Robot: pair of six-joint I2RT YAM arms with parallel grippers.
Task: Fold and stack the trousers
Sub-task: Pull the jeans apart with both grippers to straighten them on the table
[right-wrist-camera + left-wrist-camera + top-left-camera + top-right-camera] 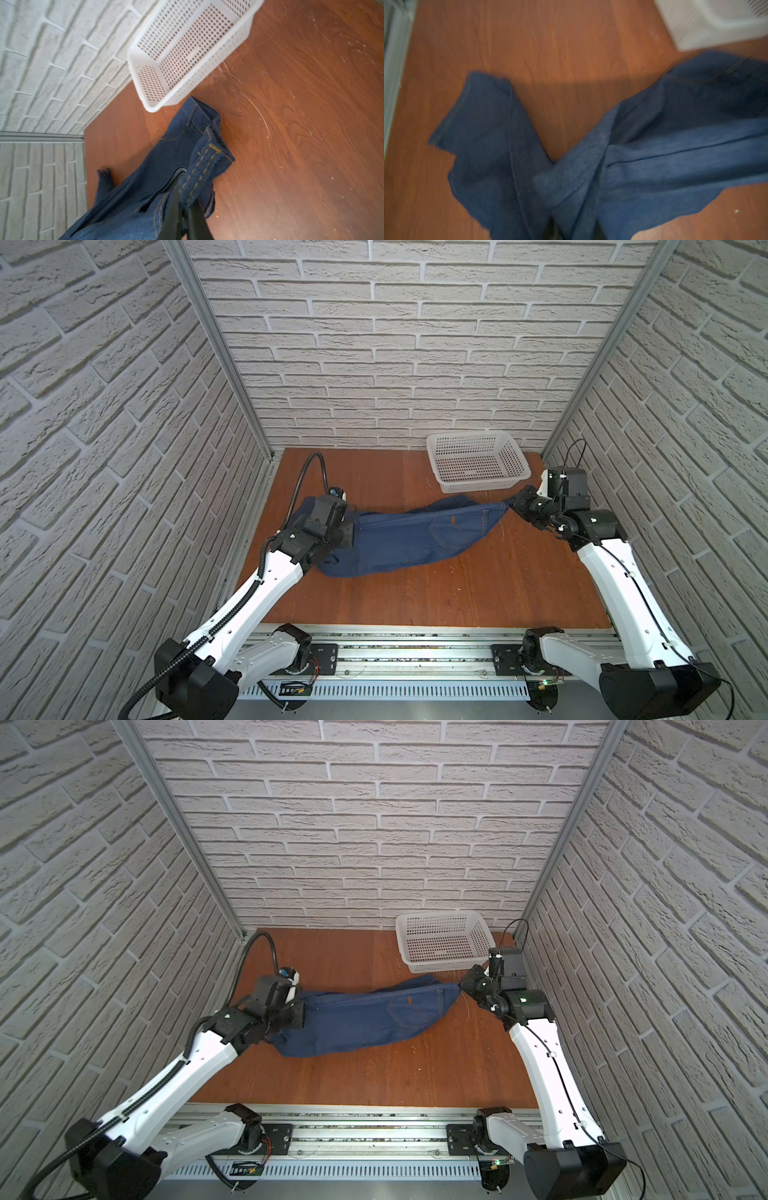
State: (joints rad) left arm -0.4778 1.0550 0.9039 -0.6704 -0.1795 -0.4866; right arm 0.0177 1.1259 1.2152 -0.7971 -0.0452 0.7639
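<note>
The brown desk [415, 597] carries the trousers [407, 535] stretched across its middle, waist end to the right and leg ends to the left, with the white basket [478, 486] just behind the waist end. By my reading the task is at an early stage: the denim is being pulled out long, no neat fold is laid, and nothing is stacked. The cloth is dark navy, slack and creased, one leg crossing the other near the left claw [571, 232], whose jaws are buried in fabric, so I cannot tell its grip. The right claw [184, 207] is clamped tight on the waistband, lifting it. A tan patch [452, 519] and yellow stitching [199, 166] show.
</note>
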